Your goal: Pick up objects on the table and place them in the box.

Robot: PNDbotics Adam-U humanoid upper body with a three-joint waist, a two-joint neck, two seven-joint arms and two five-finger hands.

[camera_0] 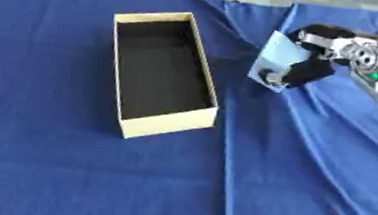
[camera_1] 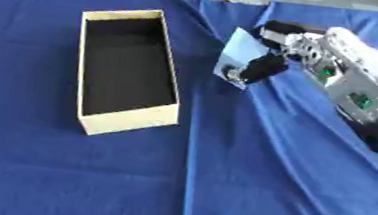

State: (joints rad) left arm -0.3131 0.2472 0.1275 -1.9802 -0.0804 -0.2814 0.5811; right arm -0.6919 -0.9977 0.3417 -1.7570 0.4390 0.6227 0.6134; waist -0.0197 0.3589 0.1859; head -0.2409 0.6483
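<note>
The right hand [camera_1: 273, 55] pinches a pale blue small box right of the empty box [camera_0: 158, 121]; carry it level (no snagging the rim), then let go inside.

1 box [camera_0: 159, 124], 1 pale blue boxy pkg [camera_0: 277, 56], 1 hand [camera_0: 312, 69], 1 blue cloth [camera_0: 88, 179]

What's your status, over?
Right hand shut on pale blue box-shaped item, held right of the box. Box interior looks empty. Left hand out of view. Path to box unobstructed.

Cream box [camera_0: 166, 123] w/ black inside, blue cloth [camera_0: 63, 166], pale-blue packet [camera_1: 240, 52].
</note>
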